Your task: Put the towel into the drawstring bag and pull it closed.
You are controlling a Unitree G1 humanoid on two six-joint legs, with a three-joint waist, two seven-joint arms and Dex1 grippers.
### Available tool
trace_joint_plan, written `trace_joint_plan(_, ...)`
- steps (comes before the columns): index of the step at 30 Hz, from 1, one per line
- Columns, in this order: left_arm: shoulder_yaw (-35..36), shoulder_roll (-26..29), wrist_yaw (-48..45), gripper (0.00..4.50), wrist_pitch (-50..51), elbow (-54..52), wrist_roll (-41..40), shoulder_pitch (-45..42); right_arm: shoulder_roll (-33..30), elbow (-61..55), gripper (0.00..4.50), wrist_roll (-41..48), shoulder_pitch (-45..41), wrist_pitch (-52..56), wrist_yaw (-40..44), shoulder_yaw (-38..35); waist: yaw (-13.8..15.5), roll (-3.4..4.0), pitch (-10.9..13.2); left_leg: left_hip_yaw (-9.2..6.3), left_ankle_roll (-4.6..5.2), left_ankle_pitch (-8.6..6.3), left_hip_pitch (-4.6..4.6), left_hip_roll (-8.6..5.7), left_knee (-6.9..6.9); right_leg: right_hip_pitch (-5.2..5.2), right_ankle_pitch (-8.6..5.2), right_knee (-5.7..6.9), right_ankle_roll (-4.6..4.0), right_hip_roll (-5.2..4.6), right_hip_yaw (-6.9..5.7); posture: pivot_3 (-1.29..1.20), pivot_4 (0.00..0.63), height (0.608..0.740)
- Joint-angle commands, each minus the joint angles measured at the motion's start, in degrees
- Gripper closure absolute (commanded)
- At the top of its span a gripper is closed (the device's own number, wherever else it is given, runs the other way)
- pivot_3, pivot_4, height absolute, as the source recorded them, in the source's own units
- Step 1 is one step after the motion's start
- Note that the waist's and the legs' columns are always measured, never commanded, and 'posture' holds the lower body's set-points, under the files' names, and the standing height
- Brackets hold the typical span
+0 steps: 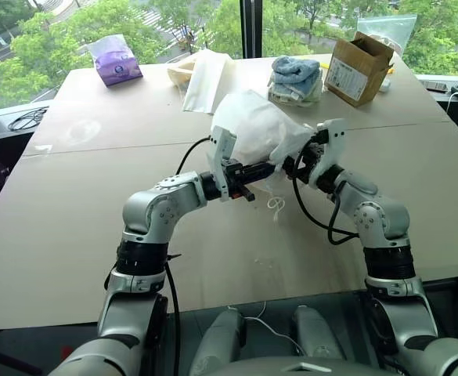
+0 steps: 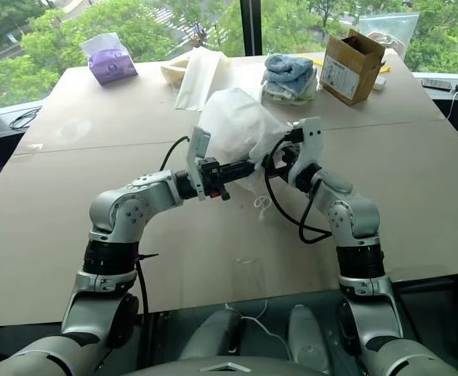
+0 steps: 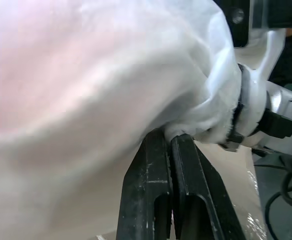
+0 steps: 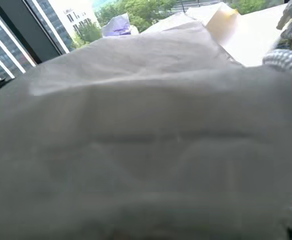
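Both arms are up over the middle of the counter [image 1: 72, 235], and the drawstring bag [image 1: 252, 129] hangs bunched between them, lifted clear of the surface. The left gripper [image 3: 171, 145] comes in from nine o'clock with its two black fingers [image 3: 150, 190] pressed flat together, pinching the bag's gathered fabric at its lower edge. The right gripper [image 1: 311, 153] meets the bag from three o'clock; its wrist camera is smothered in white cloth, and I cannot tell from here whether its fingers are spread or clamped. A loop of thin white cord [image 1: 276, 205] dangles from the bag at six o'clock, down toward the counter. The bag looks puffed and full, though what is inside cannot be made out through the fabric. Behind it, at twelve o'clock, sits a stack of blue and white towels [image 1: 295, 78], with a cardboard box [image 1: 358, 66] just to its right. Off at eleven o'clock lie folded cream cloth sheets [image 1: 201, 78], and at ten o'clock a purple tissue pack [image 1: 115, 61]
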Motion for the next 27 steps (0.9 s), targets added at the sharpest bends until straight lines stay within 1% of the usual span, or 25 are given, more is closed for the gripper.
trace_joint_plan(1, 2.85, 0.38, -0.96, 4.50, -6.03, -0.15, 0.64, -3.77, -1.61, -1.91, 0.06, -1.27, 1.93, 1.41, 0.70, 2.21, 0.06, -0.01, 0.00, -0.02, 0.00, 0.00, -0.01, 0.00, 0.00, 0.00, 0.00, -0.01, 0.00, 0.00, -0.03, 0.00, 0.150, 0.740)
trace_joint_plan(9, 2.29, -1.46, -0.55, 4.50, -8.81, 1.36, 1.65, -5.46, -4.80, -4.34, 0.06, -6.60, 2.82, 0.47, 1.75, 7.86, -0.05, 0.00, 0.00, 0.00, 0.00, 0.00, -0.01, 0.00, -0.01, 0.00, 0.00, -0.03, 0.00, 0.00, -0.01, 0.00, 0.150, 0.740)
trace_joint_plan(12, 2.55, -1.28, -0.23, 4.50, -9.80, 2.46, 2.56, -5.71, -5.63, -7.99, 0.06, -5.73, 3.93, 0.10, 3.85, 8.21, -0.04, 0.00, 0.00, -0.01, 0.00, 0.00, -0.02, 0.00, -0.02, 0.00, 0.00, -0.03, 0.00, 0.00, -0.01, 0.00, 0.150, 0.740)
trace_joint_plan(15, 3.13, -0.96, 0.76, 4.50, -11.22, 4.15, 3.96, -6.34, -6.98, -13.08, 0.06, -2.81, 5.62, -0.05, 6.30, 5.55, 0.04, 0.00, 0.00, -0.02, 0.00, 0.00, -0.03, 0.00, -0.02, 0.00, 0.00, -0.05, 0.00, -0.01, -0.02, 0.00, 0.150, 0.740)
trace_joint_plan(20, 3.30, -0.81, 0.82, 4.50, -12.03, 5.06, 4.43, -6.68, -8.58, -22.07, 0.06, 9.96, 10.10, 1.03, 11.26, -3.91, 0.61, -0.01, 0.01, -0.07, 0.01, -0.01, -0.05, 0.00, -0.02, 0.03, 0.00, -0.11, 0.00, -0.01, -0.07, 0.00, 0.150, 0.740)
trace_joint_plan(23, 3.24, -0.89, 0.54, 4.50, -11.98, 4.99, 4.48, -6.72, -10.98, -24.47, 0.06, 13.97, 12.29, 1.78, 11.54, -8.03, 0.74, -0.01, 0.01, -0.07, 0.01, -0.01, -0.05, 0.00, -0.02, 0.05, 0.00, -0.15, 0.00, -0.01, -0.07, 0.00, 0.150, 0.740)
trace_joint_plan(24, 3.20, -0.96, 0.43, 4.50, -11.93, 5.03, 4.47, -6.81, -12.48, -23.20, 0.06, 11.43, 12.93, 0.62, 10.24, -8.68, 0.73, -0.01, 0.01, -0.07, 0.01, -0.01, -0.05, 0.00, -0.02, 0.05, 0.00, -0.16, 0.00, -0.01, -0.07, 0.00, 0.150, 0.740)
trace_joint_plan(25, 3.15, -0.99, 0.28, 4.50, -11.91, 5.18, 4.48, -6.94, -14.56, -20.53, 0.06, 6.28, 13.41, -1.18, 8.38, -7.52, 0.78, -0.01, 0.01, -0.06, 0.01, -0.01, -0.04, 0.00, -0.02, 0.05, 0.00, -0.15, 0.00, -0.01, -0.07, 0.00, 0.150, 0.740)
trace_joint_plan(27, 3.06, -0.96, 0.00, 4.50, -11.79, 5.21, 4.51, -6.99, -18.09, -16.66, 0.06, -2.63, 14.43, -5.25, 7.24, -2.88, 1.01, -0.01, 0.01, -0.05, 0.01, 0.00, -0.02, 0.00, 0.00, 0.05, 0.00, -0.09, 0.00, 0.00, -0.06, 0.00, 0.150, 0.740)
